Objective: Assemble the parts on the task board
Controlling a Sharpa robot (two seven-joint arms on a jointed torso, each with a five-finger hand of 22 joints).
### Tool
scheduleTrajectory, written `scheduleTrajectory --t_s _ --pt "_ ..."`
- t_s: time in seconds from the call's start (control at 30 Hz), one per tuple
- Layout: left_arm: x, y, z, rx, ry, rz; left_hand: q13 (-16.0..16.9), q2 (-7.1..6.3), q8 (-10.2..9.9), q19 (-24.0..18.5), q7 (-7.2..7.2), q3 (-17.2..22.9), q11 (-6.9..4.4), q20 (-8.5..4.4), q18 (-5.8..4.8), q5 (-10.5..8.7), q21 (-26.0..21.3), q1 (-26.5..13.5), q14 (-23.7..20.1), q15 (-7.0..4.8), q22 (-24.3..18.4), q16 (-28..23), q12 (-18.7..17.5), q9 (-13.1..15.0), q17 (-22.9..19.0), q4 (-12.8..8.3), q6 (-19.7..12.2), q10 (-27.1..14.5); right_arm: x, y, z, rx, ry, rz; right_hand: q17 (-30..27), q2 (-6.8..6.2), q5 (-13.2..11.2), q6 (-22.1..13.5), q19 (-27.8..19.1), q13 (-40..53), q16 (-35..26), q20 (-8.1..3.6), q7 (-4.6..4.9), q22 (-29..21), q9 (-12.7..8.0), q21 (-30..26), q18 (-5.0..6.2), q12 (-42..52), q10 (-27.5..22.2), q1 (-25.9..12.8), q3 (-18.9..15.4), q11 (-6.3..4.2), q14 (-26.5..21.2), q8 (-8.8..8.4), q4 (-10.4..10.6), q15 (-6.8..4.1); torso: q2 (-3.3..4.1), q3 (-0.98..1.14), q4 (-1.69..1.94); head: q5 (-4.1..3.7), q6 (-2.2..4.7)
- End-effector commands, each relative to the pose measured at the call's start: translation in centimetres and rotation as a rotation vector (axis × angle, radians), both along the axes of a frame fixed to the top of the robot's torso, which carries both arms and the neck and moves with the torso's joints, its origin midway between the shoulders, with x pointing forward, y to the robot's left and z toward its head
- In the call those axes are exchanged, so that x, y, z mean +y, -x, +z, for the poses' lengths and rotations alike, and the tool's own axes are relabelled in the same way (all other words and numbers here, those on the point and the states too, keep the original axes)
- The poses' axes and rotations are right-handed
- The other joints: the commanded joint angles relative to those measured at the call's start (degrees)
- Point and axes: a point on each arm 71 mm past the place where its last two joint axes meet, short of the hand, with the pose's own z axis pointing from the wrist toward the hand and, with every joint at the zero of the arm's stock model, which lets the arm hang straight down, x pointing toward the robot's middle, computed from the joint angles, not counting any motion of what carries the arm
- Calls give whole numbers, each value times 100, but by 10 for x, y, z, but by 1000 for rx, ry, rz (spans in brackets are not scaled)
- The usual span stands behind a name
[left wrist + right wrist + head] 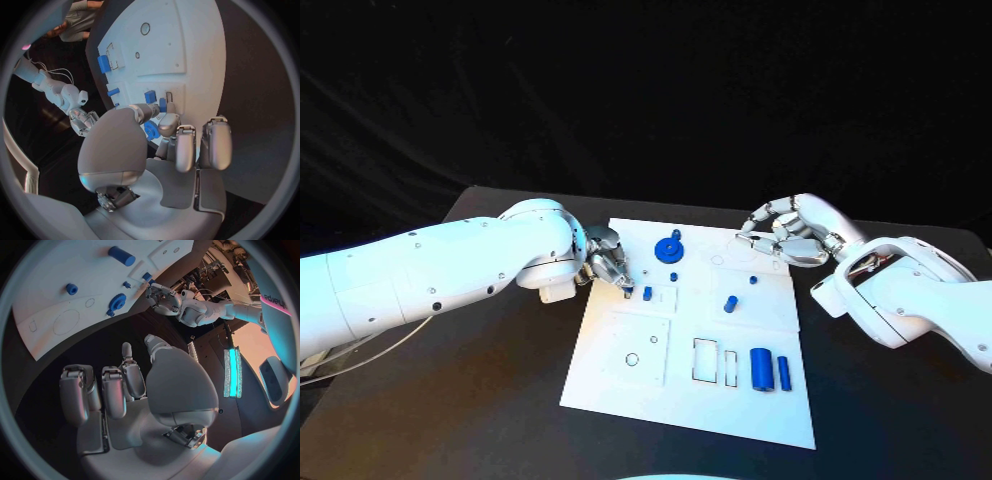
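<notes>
The white task board [646, 385] lay in the middle of the black counter [459, 400], with the blue parts spread over its far half and its near right corner. A small blue peg [648, 293] stood beside a square recess near the board's left edge, and the fingers [615, 268] of the left hand [600, 258] were reaching down and gripping it. The right hand [793, 232] hovered over the board's far right corner with its fingers loosely curled on nothing.

It was judged that the peg could be knocked over or pushed off its seat if the fingers held it off-centre, since it was small and stood upright. The blue gear [669, 247] close by could also be nudged by the left hand.

On the board eight blue parts were counted in the head view, besides the one in the left hand: one gear, one large cylinder [762, 369], one slimmer bar [785, 373] beside it, and five small pieces. Two hands were present.
</notes>
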Motion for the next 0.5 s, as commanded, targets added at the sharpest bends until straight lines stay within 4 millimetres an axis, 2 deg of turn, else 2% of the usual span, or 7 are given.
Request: scheduleTrajectory --t_s 0.03,0.5 --pt "-3 1 -1 -10 -33 -33 -9 60 28 42 -33 753 -6 12 25 40 36 -6 539 -37 391 33 17 148 1335 -708 47 29 1 1 -1 -1 0 11 1049 18 31 -49 233 334 -19 -42 1 1150 8 -39 114 -17 -8 -44 -9 -22 479 22 -6 -33 1 3 4 -10 -7" --pt "-5 1 -5 -29 -78 -50 3 41 41 53 -39 787 -11 7 22 41 43 -21 547 -42 404 47 26 154 1358 -736 61 43 1 1 -1 0 0 11 1049 18 31 -49 233 334 -19 -42 1 1150 8 -39 114 -17 -8 -44 -9 -22 479 22 -6 -33 3 5 1 -7 -16"
